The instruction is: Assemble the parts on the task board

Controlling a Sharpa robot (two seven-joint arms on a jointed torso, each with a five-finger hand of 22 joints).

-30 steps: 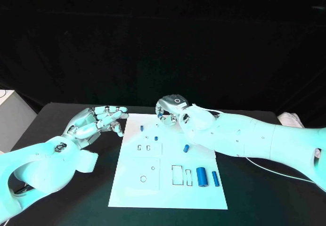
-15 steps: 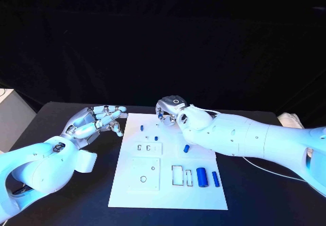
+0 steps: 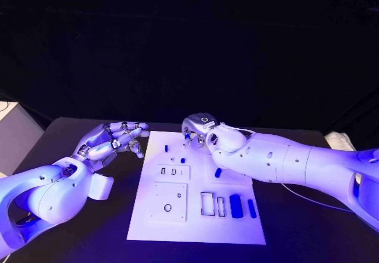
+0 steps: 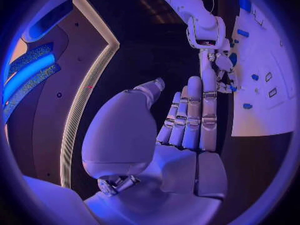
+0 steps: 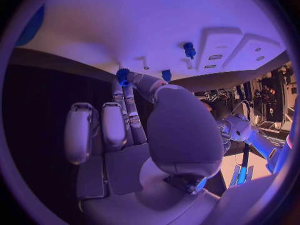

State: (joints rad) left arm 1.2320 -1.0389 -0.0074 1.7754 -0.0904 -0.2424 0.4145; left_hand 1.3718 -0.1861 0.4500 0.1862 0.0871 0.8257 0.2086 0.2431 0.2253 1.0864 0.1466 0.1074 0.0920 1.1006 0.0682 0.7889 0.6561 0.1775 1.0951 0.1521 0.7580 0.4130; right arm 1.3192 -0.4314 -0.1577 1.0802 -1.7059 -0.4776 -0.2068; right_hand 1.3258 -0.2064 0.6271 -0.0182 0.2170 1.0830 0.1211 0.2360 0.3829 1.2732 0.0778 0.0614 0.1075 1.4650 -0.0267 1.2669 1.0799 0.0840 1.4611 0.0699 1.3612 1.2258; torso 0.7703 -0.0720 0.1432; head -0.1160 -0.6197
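**A small part pinched at the far edge of the board: where it could slip**

The table [image 3: 95,230] carried the white task board [image 3: 197,224], which lay between my two arms. My right robot hand [image 3: 199,130] hung over the board's far edge, fingers curled in. In my right wrist view a small blue part [image 5: 122,75] sat at my fingertips [image 5: 128,80], pinched as best I could judge, with another blue piece [image 5: 166,75] just beside them. My left robot hand [image 3: 110,139] hovered beside the board's edge, fingers apart and holding nothing.

Nearer my body than my right robot hand lay the blue cylinder [image 3: 235,206] and a slimmer blue rod [image 3: 252,208], side by side.

The main risk, I judged, was the pinch: so little of the part showed that a slight tilt could let it drop or meet its hole crooked. My own thumb hid the tip, so aiming would be poor. My right forearm passed above a loose blue peg [image 3: 217,172] and might knock it.
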